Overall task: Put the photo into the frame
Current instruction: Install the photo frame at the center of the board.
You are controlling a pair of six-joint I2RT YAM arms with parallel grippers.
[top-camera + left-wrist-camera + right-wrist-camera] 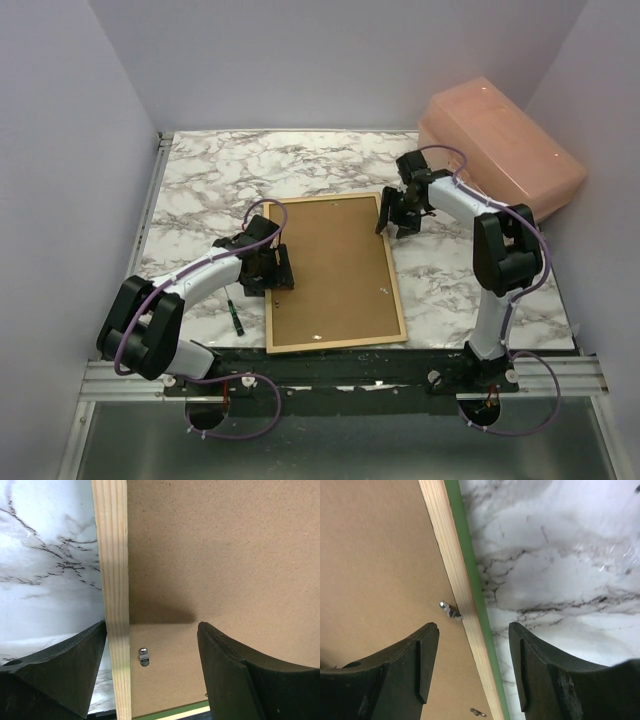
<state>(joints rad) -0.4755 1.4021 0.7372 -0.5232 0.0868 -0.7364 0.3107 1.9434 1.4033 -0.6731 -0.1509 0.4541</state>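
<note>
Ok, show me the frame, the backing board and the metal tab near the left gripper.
frame point(114, 570): left wrist view, pale wood back of its rail.
backing board point(225, 555): left wrist view, bare brown surface.
metal tab point(144, 656): left wrist view, its shiny head.

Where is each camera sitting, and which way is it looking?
Top camera: high above and behind, looking down at the marble table and the frame lying back-up; left arm and right arm show.
Left wrist camera: on the left arm, looking down at the frame's left rail; the open left pincer shows.
Right wrist camera: on the right arm, looking down at the right rail; right pincer shows.
Both wrist views share the brown backing board.
</note>
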